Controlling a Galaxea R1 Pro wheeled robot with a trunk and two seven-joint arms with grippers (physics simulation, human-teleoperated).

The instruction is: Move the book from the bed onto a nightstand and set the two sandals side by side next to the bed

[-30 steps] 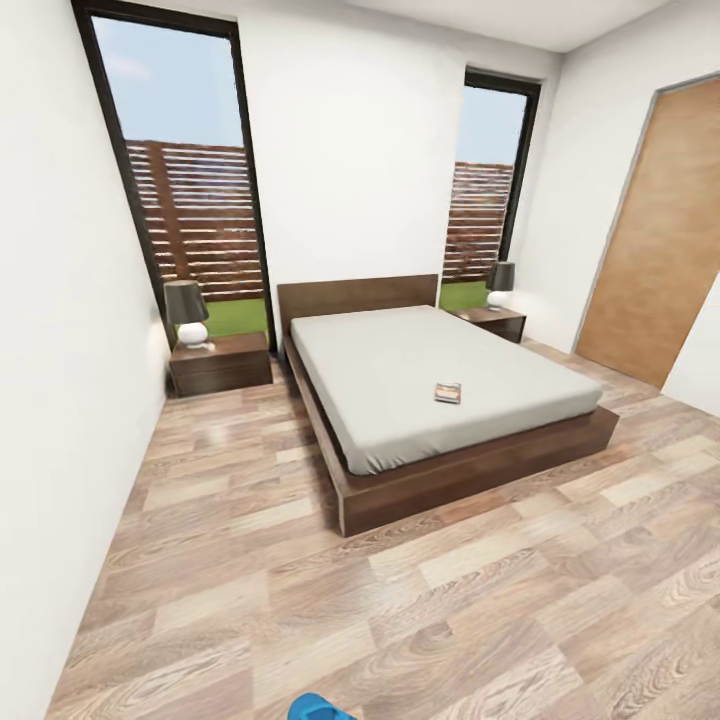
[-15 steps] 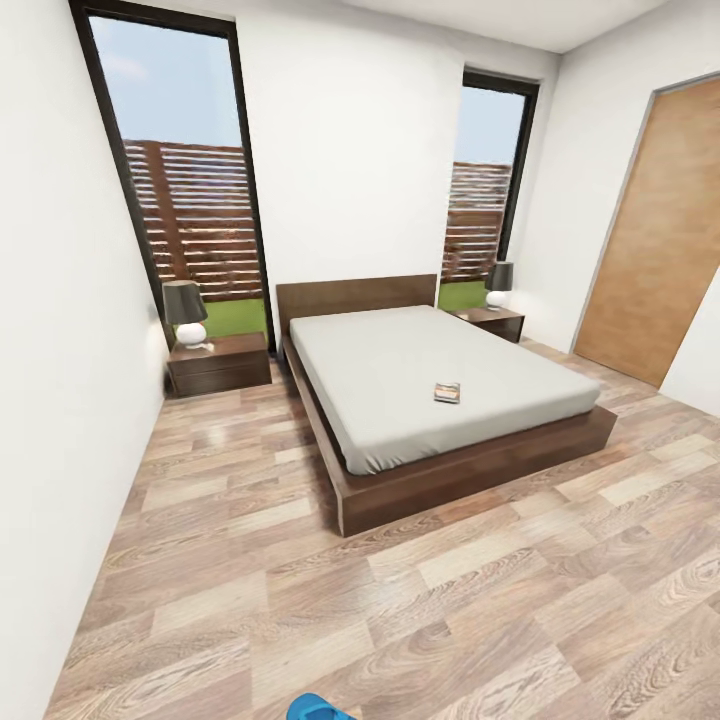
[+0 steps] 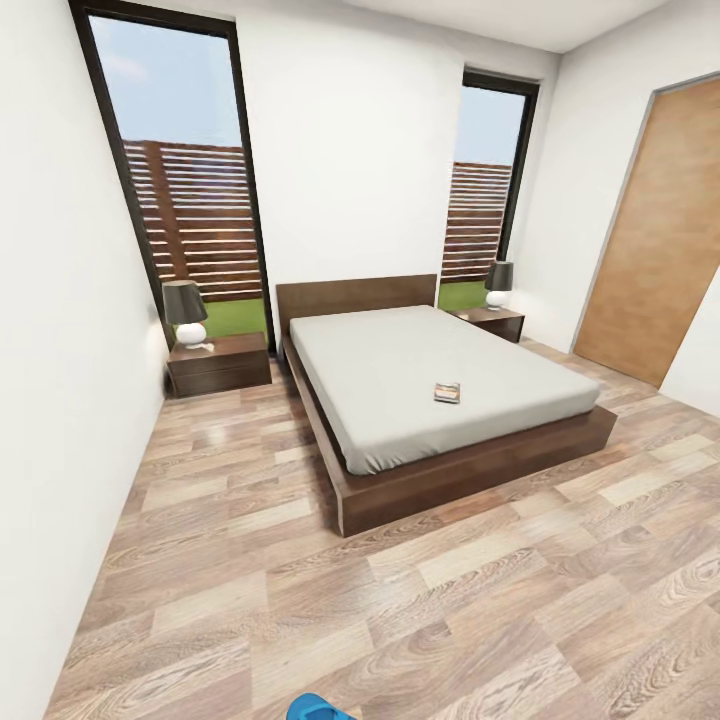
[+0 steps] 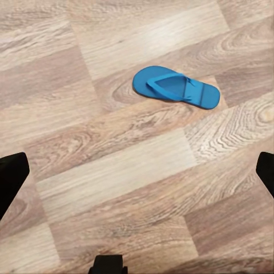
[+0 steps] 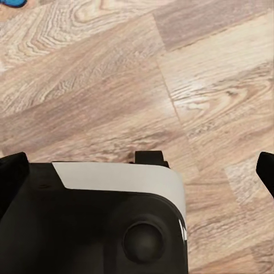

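The bed [image 3: 440,385] stands against the far wall with the book [image 3: 448,392] lying flat on the near part of its pale mattress. One nightstand [image 3: 218,363] with a lamp sits to the bed's left, another nightstand [image 3: 490,320] to its right. A blue sandal [image 4: 176,87] lies on the wood floor ahead of my left gripper [image 4: 137,188], which is open and holds nothing. A blue sandal tip [image 3: 318,708] peeks in at the head view's lower edge. My right gripper [image 5: 137,171] is open above the floor and the robot's base [image 5: 97,222]; a blue scrap [image 5: 11,3] shows at that view's corner.
Wood-plank floor [image 3: 300,580] stretches between me and the bed. A white wall [image 3: 60,400] runs close along the left. A wooden door [image 3: 655,240] stands at the right. Tall windows [image 3: 190,190] flank the headboard.
The head view has shifted by a hair since a second ago. No object has moved.
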